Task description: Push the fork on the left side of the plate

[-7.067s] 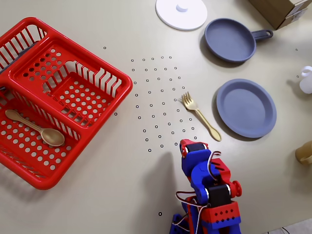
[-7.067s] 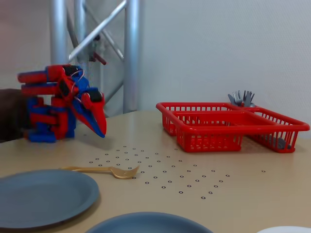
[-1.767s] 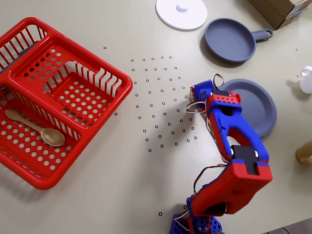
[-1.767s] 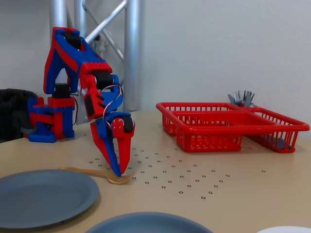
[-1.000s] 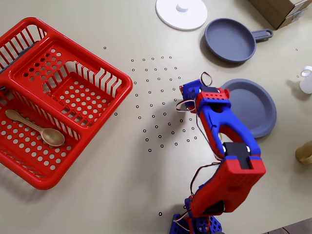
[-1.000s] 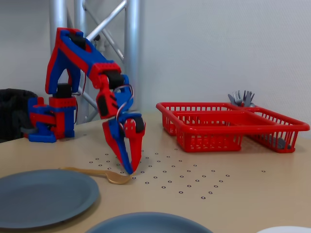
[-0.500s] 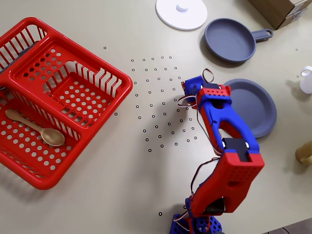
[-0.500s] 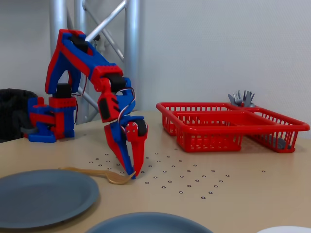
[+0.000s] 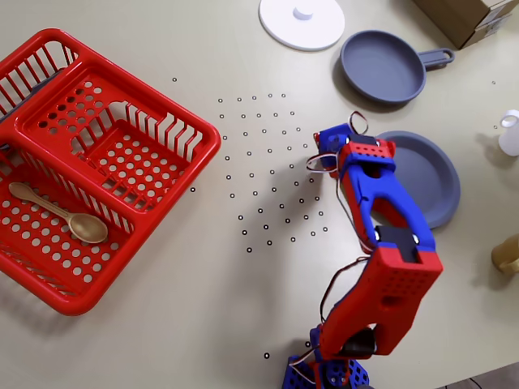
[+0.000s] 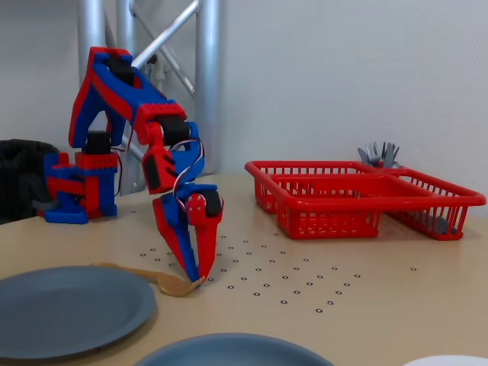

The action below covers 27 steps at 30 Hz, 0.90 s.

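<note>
The gold-tan fork (image 10: 152,277) lies flat on the table just beyond the right rim of the slate-blue plate (image 10: 69,309) in the fixed view. My red and blue gripper (image 10: 196,276) points down at a slant with its fingers together, its tip touching the fork's wide end at table level. In the overhead view the gripper (image 9: 328,150) hangs over the table at the left rim of the plate (image 9: 434,182), and the arm hides the fork there.
A red basket (image 9: 207,150) holding a tan spoon (image 9: 61,212) stands at the left of the overhead view. A grey-blue frying pan (image 9: 383,65), a white lid (image 9: 302,23) and a cardboard box (image 9: 470,16) lie beyond the plate.
</note>
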Each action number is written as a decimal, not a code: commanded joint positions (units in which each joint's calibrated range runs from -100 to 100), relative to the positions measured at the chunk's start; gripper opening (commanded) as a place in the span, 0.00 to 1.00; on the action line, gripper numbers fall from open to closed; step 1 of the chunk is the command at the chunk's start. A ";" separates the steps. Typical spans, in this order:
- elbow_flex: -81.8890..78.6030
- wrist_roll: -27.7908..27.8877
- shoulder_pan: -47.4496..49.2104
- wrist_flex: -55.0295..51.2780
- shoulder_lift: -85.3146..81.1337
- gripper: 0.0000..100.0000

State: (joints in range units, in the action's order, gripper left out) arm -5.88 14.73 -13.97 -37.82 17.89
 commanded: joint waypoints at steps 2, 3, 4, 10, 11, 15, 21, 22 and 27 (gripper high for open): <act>4.52 -0.20 -1.32 -0.45 -1.58 0.00; 4.70 -0.24 -1.39 -0.53 -1.58 0.00; 4.70 -0.24 -1.53 -0.53 -1.58 0.00; 4.70 -0.49 -1.96 -1.17 -2.51 0.00; 4.70 -0.59 -2.04 -1.25 -2.68 0.00; 4.61 -0.63 -2.18 -1.58 -3.10 0.00; 4.70 -0.98 -2.39 -1.74 -3.35 0.00; 4.70 -1.03 -2.47 -1.82 -3.44 0.00; 4.97 -2.00 -2.68 -2.22 -3.86 0.00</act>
State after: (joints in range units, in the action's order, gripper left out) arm -4.97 13.46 -15.43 -39.34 18.46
